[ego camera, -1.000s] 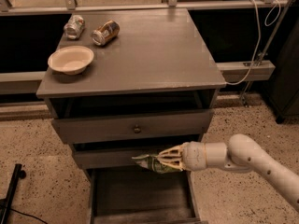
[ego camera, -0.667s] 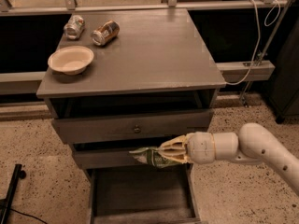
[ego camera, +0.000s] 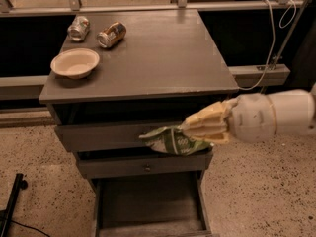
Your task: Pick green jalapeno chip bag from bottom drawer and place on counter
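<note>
My gripper [ego camera: 195,130] comes in from the right and is shut on the green jalapeno chip bag [ego camera: 170,141], a crumpled green foil bag with white edges. It holds the bag in the air in front of the upper drawers, just below the counter's front edge. The bag hangs out to the left of the fingertips [ego camera: 200,118]. The bottom drawer [ego camera: 148,204] is pulled open below; its inside looks dark and bare. The counter [ego camera: 163,53] is the flat grey top of the cabinet.
On the counter's left side stand a pale bowl [ego camera: 75,63] and two cans lying on their sides, one silver [ego camera: 79,27] and one brown [ego camera: 111,34]. Two shallower drawers [ego camera: 113,136] are shut. A white cable [ego camera: 269,43] hangs at the right.
My gripper has risen with the bag from just above the bottom drawer to the level of the top drawer, and has come closer to the camera.
</note>
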